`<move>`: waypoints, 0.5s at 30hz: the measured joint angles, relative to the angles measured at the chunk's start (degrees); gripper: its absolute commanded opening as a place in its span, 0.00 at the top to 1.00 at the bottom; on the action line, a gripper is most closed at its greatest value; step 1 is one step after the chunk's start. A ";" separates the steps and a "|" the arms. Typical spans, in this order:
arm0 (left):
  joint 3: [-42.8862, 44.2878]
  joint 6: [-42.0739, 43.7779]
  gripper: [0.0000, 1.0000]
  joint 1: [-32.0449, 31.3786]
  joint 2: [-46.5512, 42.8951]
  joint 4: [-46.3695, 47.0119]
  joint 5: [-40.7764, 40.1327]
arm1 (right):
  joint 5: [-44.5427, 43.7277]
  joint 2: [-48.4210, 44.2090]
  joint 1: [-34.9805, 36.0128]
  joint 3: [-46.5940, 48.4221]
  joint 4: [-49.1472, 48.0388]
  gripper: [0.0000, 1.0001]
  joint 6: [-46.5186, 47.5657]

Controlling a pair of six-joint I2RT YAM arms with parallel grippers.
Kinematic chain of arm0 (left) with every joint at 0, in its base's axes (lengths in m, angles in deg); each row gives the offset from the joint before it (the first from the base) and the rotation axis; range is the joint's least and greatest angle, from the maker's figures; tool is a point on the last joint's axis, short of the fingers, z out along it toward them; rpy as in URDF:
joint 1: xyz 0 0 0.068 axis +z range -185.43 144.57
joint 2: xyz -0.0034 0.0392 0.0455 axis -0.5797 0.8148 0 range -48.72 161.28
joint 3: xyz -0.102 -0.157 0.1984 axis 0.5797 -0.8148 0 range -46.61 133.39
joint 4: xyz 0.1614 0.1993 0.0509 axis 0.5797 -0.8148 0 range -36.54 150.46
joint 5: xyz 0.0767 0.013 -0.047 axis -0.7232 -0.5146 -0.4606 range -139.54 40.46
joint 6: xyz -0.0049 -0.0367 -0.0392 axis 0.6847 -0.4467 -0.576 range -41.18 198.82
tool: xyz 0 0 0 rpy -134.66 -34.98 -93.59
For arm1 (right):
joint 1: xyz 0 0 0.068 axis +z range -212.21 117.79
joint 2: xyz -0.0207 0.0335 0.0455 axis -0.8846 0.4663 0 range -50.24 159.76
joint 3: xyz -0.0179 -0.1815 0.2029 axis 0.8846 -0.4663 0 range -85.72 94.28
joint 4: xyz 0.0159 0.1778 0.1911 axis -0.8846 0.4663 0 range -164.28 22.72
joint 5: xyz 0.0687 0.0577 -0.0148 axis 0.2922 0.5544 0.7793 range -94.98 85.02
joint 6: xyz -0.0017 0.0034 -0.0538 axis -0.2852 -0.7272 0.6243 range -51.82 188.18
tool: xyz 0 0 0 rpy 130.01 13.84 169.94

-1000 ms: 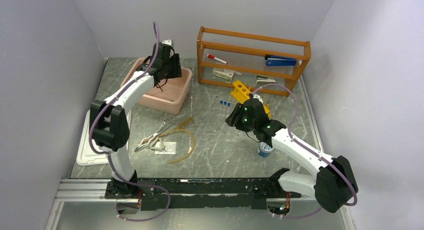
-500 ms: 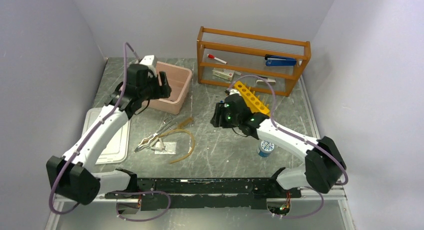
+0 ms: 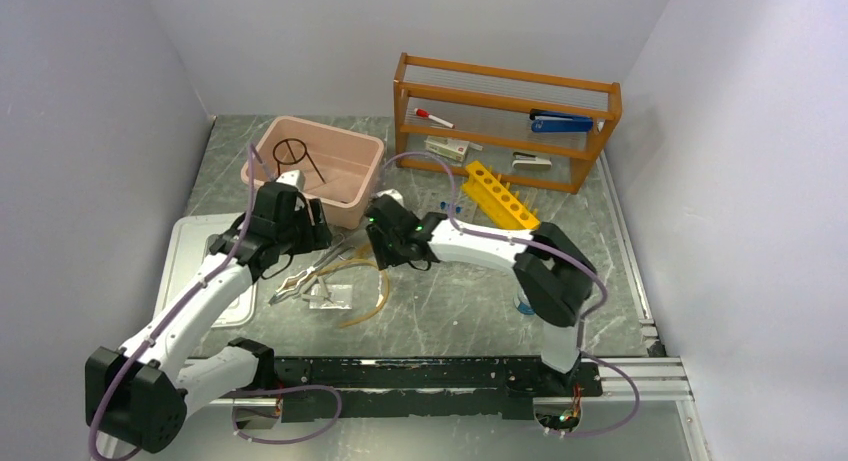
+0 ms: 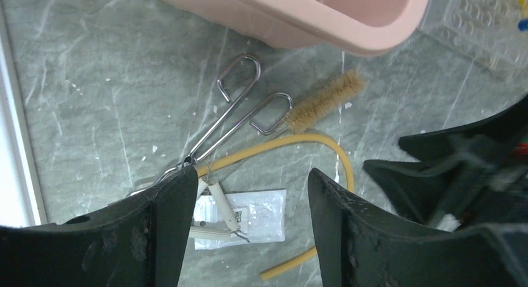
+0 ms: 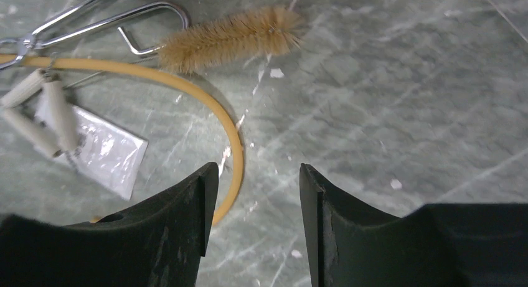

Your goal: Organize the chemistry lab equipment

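Note:
The black wire ring stand (image 3: 296, 157) lies in the pink bin (image 3: 352, 181). Silvery tongs (image 3: 306, 277) and tan tubing (image 3: 381, 284) lie on the table in front of the bin. My left gripper (image 3: 308, 243) is open and empty above the tongs (image 4: 231, 116); the tubing (image 4: 314, 139) curves between its fingers. My right gripper (image 3: 383, 249) is open and empty just right of them, above the tubing (image 5: 215, 103). A tan bristle brush (image 5: 229, 37) lies by the tongs' handles (image 5: 99, 18). Tiny blue-capped tubes (image 3: 447, 207) lie further right. No glass rod shows.
A clear packet (image 4: 258, 215) lies under a white clay triangle. A yellow tube rack (image 3: 498, 194) lies before the wooden shelf (image 3: 505, 131), which holds the marker and stapler. A white tray (image 3: 190, 281) lies at the left. The two grippers are close together.
My left arm drew back from the bin and dropped over the tongs; the ring stand now shows in the bin. My right arm swung left from the yellow rack to the tubing.

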 measured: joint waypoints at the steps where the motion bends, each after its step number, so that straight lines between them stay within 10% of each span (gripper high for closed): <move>1: -0.85 -1.01 0.31 0.00 -1.14 0.31 -0.87 | -0.74 2.58 0.74 2.40 1.29 0.48 0.72; 15: -4.61 -6.88 0.12 0.00 -10.25 3.80 -8.85 | -1.25 15.87 2.73 15.34 10.45 0.66 5.09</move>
